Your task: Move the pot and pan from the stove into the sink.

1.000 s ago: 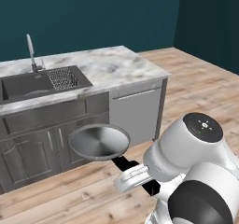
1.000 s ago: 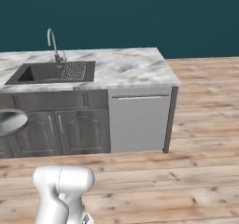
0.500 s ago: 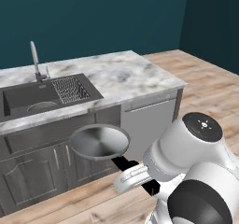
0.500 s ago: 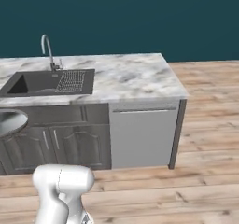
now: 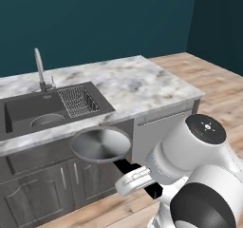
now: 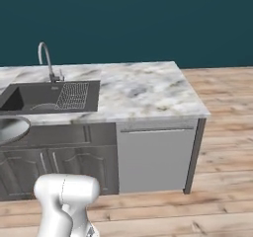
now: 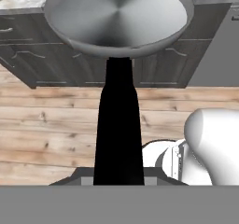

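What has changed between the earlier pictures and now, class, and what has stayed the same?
The base has driven closer to the white-grey marble counter with the dark rectangular sink, so the whole scene shifted in both base views. The gripper stays shut on the black handle of the shallow grey metal pan, held level before the cabinets.

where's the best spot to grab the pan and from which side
By its long black handle, from the handle's free end, which is how the tool has it now. The pan is a wide, shallow bowl with thin sloping walls that offer narrow jaws little to pinch, while the straight handle sticks out to one side and fits between them, keeping the bowl level out in front.
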Controlling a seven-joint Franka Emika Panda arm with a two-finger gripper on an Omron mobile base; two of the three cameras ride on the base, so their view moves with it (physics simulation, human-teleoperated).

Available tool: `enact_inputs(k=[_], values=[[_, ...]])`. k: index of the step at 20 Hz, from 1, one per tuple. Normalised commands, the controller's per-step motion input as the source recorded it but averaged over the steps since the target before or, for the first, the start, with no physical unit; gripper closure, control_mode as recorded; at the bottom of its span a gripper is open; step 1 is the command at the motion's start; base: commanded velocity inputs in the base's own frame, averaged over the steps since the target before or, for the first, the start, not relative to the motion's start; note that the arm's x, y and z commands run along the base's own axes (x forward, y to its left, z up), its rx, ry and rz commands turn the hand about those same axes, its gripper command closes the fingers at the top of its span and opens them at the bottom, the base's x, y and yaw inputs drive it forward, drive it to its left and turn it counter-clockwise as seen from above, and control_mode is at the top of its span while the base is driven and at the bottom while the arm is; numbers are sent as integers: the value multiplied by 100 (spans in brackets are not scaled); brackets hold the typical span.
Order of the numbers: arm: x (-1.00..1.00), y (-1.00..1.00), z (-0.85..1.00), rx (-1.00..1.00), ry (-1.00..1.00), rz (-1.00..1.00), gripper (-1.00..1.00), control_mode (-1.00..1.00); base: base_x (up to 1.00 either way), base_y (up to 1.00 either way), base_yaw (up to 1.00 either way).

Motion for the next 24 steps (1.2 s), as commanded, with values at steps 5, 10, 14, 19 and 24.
enact_inputs(k=[5, 10, 14, 19, 24], values=[[0, 0, 0, 0, 0, 0, 100, 100, 47, 36, 0], [0, 0, 0, 0, 0, 0, 100, 100, 40, 36, 0], [0, 0, 0, 0, 0, 0, 100, 100, 18, 24, 0], [3, 0, 0, 0, 0, 0, 100, -100, 0, 0, 0], [44, 37, 0, 0, 0, -1, 100, -100, 0, 0, 0]])
